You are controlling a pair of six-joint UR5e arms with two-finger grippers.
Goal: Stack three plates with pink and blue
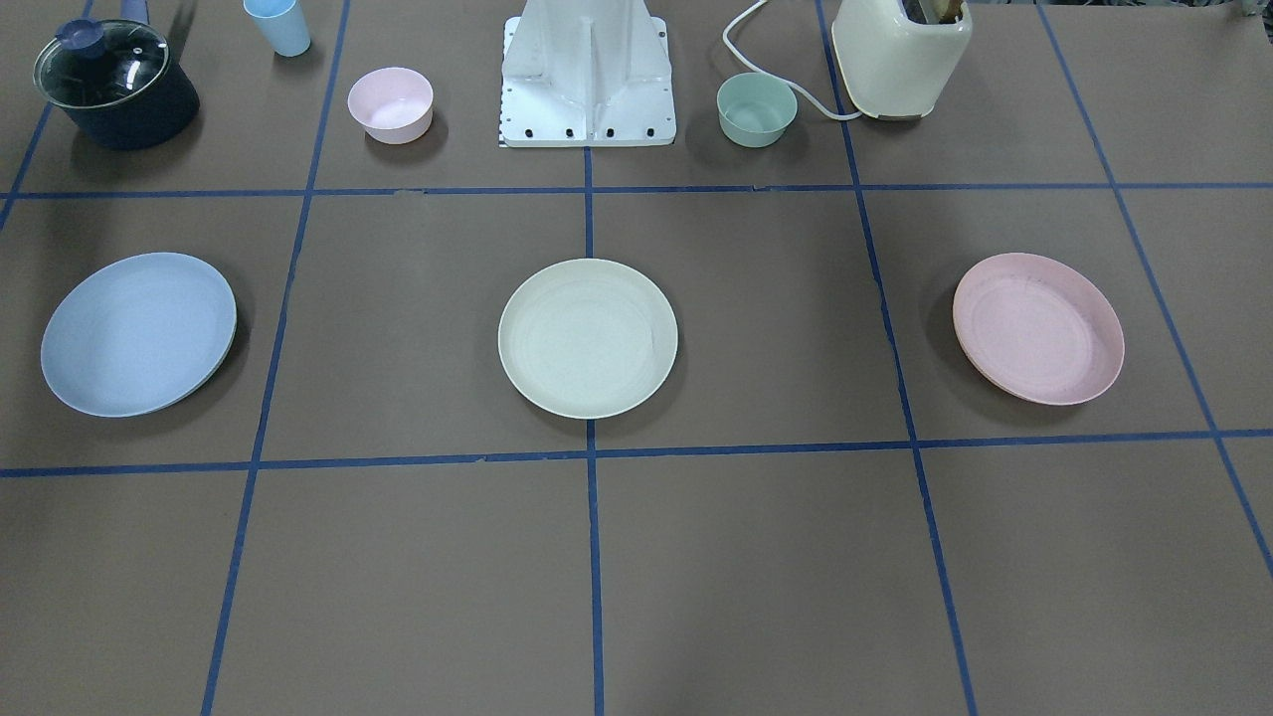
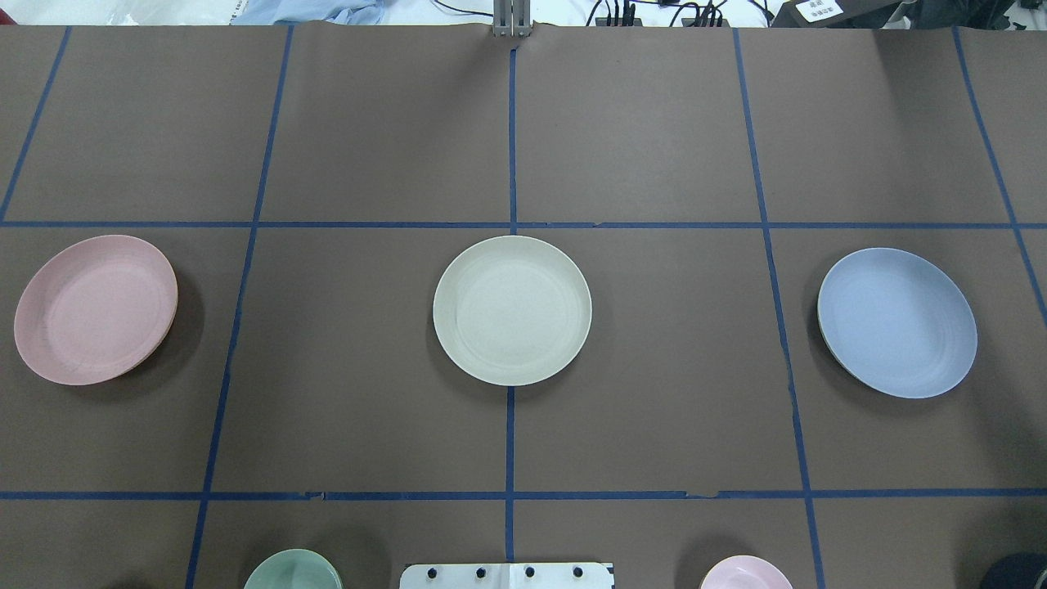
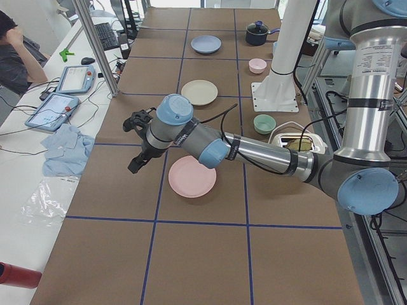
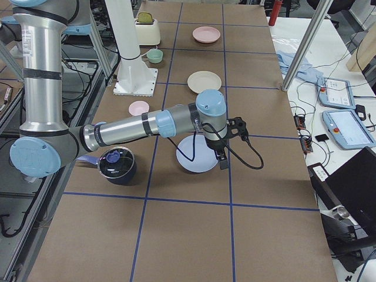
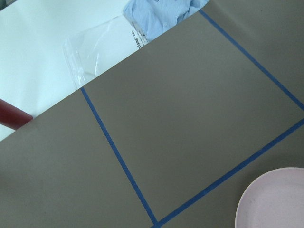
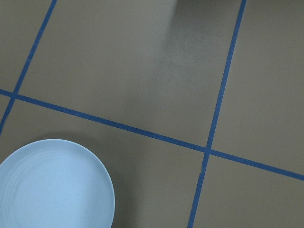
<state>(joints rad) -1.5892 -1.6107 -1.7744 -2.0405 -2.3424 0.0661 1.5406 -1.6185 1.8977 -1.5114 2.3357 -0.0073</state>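
Currently three plates lie flat in one row across the middle of the brown counter (image 2: 368,123), well apart from each other, none stacked. At the left end is the pink plate (image 2: 96,309), alone in its square of blue tape lines (image 2: 245,270). The left tool (image 3: 135,166) hangs above the counter just beside this plate, on the side away from the robot and touching nothing. It shows only in the side view, its fingers wide apart; its wrist camera catches just the plate's rim at the lower right corner. In the centre the cream plate (image 2: 512,310) sits astride the middle tape line. At the right end is the blue plate (image 2: 897,322), just right of a tape line. The right tool (image 4: 222,163) hangs over this plate's far edge, clear of it, and it too appears only from the side, its fingers wide apart. Along the near edge by the robot, from left to right, stand a cream toaster (image 1: 900,55), a green bowl (image 2: 293,570), the white base plate (image 2: 507,575), a small pink bowl (image 2: 745,573), a light blue cup (image 1: 278,25) and a dark pot (image 1: 117,85) with a glass lid.
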